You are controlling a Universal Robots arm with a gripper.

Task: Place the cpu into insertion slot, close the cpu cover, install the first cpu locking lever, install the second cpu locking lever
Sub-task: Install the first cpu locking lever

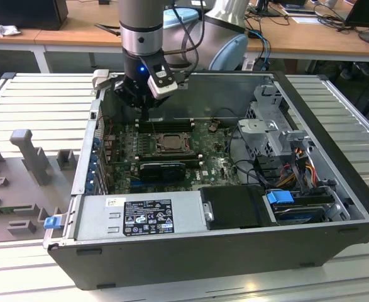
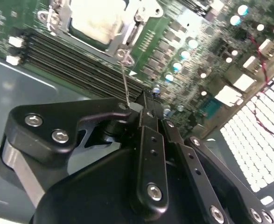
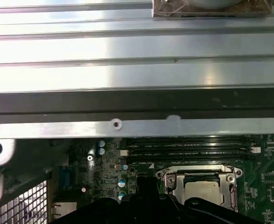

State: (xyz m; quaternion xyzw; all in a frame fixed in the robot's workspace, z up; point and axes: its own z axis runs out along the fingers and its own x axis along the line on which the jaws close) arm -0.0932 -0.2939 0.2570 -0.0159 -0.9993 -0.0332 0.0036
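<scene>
Office worktop [image 1: 335, 38] behind; open computer case [image 1: 335, 157]; claw [image 2: 144, 105], fingers pinched on a thin locking lever [image 2: 125, 84], hangs just beyond the cpu cover [image 2: 122, 35] over the seated cpu [image 2: 94, 21].

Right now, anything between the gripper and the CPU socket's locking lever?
Nothing visible. The gripper is at the locking lever, a thin rod rising from the cpu cover corner, and appears shut on it. The cover lies over the cpu in the insertion slot.

Matt black plastic pincer [image 2: 144, 109]; shiny metal cpu cover [image 3: 202, 176]; pale matt cpu [image 3: 201, 190]
</scene>
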